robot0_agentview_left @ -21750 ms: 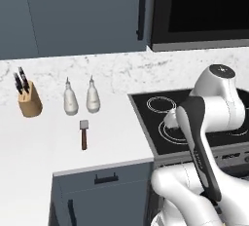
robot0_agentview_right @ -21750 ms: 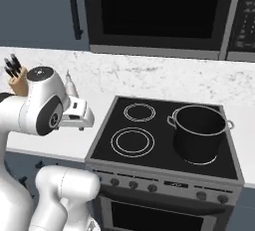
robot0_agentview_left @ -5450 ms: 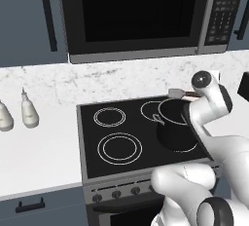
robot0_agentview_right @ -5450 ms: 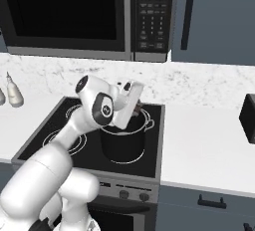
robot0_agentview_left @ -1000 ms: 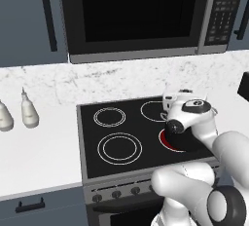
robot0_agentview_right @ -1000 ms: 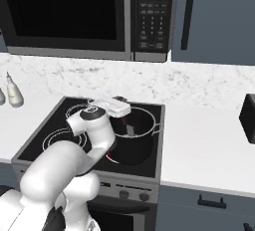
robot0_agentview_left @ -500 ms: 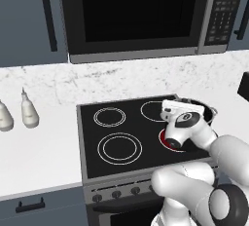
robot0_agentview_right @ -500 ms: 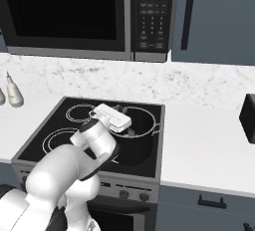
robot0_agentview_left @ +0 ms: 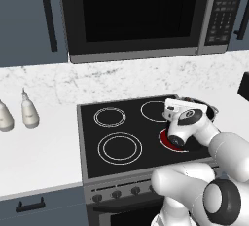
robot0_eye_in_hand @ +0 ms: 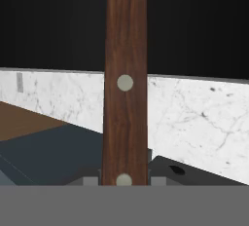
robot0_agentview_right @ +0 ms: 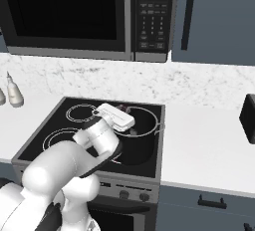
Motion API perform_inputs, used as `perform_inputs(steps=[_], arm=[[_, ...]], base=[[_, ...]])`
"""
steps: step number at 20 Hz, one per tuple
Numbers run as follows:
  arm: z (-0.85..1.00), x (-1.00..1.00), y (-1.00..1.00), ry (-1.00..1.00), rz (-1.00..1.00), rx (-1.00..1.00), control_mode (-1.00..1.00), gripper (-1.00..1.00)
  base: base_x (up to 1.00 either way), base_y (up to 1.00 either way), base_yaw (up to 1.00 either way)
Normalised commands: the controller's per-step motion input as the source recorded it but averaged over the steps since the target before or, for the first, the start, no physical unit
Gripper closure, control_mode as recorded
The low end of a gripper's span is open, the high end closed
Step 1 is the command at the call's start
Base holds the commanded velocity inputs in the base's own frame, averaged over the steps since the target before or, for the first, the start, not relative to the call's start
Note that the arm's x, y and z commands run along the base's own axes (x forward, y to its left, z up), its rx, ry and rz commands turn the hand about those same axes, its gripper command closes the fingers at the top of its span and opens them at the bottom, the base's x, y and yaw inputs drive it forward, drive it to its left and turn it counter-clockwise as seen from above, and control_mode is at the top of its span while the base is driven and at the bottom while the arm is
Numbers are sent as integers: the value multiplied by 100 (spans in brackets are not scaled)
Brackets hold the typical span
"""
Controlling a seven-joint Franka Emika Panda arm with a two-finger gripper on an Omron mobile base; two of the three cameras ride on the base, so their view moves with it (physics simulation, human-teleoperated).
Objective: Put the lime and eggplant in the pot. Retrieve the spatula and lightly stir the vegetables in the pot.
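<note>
The black pot (robot0_agentview_right: 142, 148) stands on the stove's right side; its silvery rim (robot0_agentview_left: 208, 108) peeks out behind my arm. My white hand (robot0_agentview_right: 115, 116) hovers over the pot's left edge. In the hand view my gripper (robot0_eye_in_hand: 124, 179) is shut on the spatula's reddish-brown riveted handle (robot0_eye_in_hand: 125, 84), which runs straight up the picture. The blade is out of view. What lies inside the pot is blocked, so the lime and eggplant are hidden.
A red glow (robot0_agentview_left: 168, 141) rings the burner under the pot. Bare burners (robot0_agentview_left: 119, 147) lie to the left. Two white bottles (robot0_agentview_left: 29, 114) stand on the left counter, a dark box (robot0_agentview_right: 247, 118) on the right. The microwave (robot0_agentview_left: 141, 15) hangs above.
My hand has shifted slightly to the right over the pot, still gripping the spatula. The pot has stayed put.
</note>
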Motion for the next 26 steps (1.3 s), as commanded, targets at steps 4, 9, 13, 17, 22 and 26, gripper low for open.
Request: perform_inputs(steps=[4, 9, 13, 17, 22, 26], arm=[[-20, 0, 2, -1, 4, 6, -100, 100], [-19, 0, 39, -14, 17, 17, -100, 100], [11, 0, 23, -6, 14, 11, -100, 100], [35, 0, -16, 9, 9, 5, -100, 100], [56, 0, -30, 4, 11, 9, -100, 100], [52, -1, -30, 11, 11, 0, -100, 100]], base=[[0, 0, 0], [0, 0, 0], [0, 0, 0], [0, 0, 0], [0, 0, 0], [0, 0, 0]])
